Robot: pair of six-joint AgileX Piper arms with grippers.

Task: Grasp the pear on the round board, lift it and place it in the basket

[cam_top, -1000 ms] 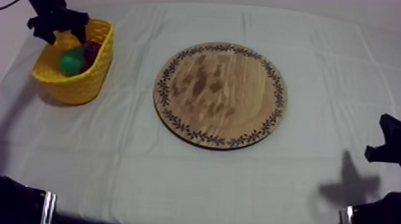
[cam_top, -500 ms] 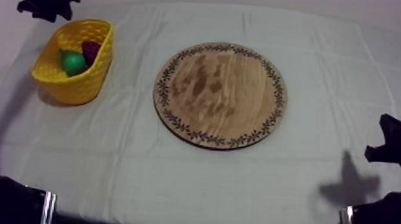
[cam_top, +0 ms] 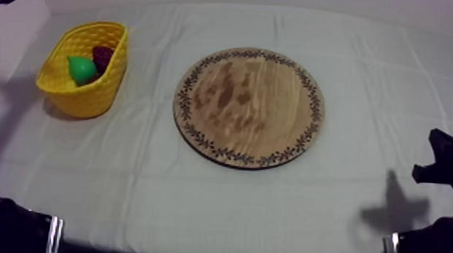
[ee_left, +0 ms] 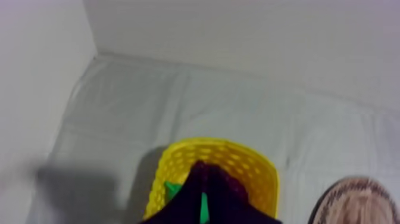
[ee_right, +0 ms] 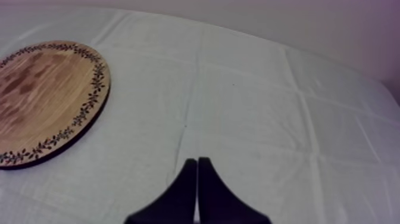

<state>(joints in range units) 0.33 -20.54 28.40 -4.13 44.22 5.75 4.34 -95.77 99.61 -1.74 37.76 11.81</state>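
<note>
Pear [cam_top: 79, 69] sits in the yellow basket [cam_top: 84, 100], down in front of my left fingers [ee_left: 196, 182], which are pressed together with nothing in them. My right fingers [ee_right: 189, 176] are together too, over the counter [ee_right: 256, 113], and the wooden board [ee_right: 41, 95] lies near them, not touching.

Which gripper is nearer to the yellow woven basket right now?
Left. My left gripper hangs above the yellow woven basket, fingers together. My right gripper sits far off, past the round wooden board, over bare grey-white cloth.
</note>
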